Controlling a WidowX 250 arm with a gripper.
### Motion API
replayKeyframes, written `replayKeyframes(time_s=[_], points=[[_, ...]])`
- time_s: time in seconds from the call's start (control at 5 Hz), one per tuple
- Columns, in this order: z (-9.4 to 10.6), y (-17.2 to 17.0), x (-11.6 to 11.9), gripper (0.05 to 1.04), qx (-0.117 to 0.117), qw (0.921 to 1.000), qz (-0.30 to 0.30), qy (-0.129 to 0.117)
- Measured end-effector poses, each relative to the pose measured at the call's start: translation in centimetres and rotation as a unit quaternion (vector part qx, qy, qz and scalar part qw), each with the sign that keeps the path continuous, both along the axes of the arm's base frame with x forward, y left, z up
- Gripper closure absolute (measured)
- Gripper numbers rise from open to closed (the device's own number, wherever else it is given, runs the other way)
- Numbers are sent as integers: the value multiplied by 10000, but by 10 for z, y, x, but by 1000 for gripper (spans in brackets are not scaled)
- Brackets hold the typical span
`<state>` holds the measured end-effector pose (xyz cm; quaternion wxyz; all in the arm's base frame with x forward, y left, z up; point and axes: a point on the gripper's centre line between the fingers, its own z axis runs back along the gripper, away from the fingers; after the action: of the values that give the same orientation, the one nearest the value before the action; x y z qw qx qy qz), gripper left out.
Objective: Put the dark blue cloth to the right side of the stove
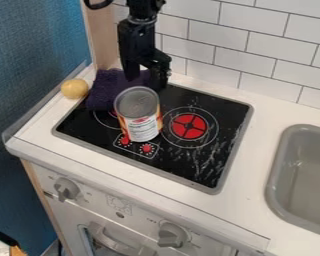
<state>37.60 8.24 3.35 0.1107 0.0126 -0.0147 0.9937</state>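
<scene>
My gripper (146, 78) hangs low over the back left of the stove (219, 109), its two fingers apart. The dark blue, almost purple cloth (107, 88) lies bunched at the stove's back left corner. Part of it shows between and behind the fingers; whether they touch it, I cannot tell. The cloth hides part of the left burner.
A tin can (141, 120) stands on the stove just in front of the cloth and gripper. Left of the cloth sits a round yellow object (74, 88). A grey sink (283, 165) is set into the counter at the right, and a tiled wall rises behind.
</scene>
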Motion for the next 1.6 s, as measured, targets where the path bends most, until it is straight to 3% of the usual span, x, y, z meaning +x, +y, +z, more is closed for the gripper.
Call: replayKeyframes(time_s=[0.2,0.4,0.8,1.0,1.2,1.4,1.6], points=[[0,26,-3,84,34,9985,553,30],[-13,41,-7,85,75,9948,1002,167],[-28,58,1,85,247,9889,1414,396],[-34,57,3,85,92,9902,1358,324],[-37,44,9,84,118,9930,1132,305],[-38,25,17,84,96,9973,691,238],[-37,-17,28,84,107,9997,17,201]])
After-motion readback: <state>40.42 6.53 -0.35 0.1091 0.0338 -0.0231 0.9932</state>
